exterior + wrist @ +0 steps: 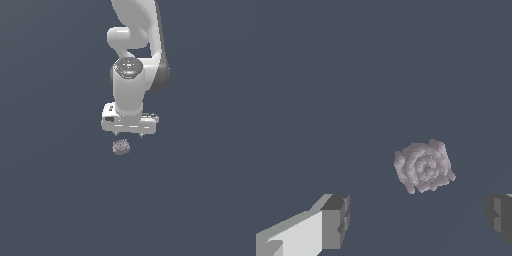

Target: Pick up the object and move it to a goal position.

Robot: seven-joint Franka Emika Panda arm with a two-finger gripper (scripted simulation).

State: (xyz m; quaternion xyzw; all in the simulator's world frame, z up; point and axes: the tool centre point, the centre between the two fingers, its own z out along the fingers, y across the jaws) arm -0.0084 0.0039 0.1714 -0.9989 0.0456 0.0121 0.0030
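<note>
Object sits on the surface just below the gripper, a bit toward the exterior view's left, not touching it. In wrist view the object lies beyond the gap between the dark fingertips. Gripper wide open, holding nothing. Surface is plain dark blue-grey w/ no visible edges. Object: small, roundish, bumpy, pinkish-grey, mottled, w/ faint spiral ridges.
</note>
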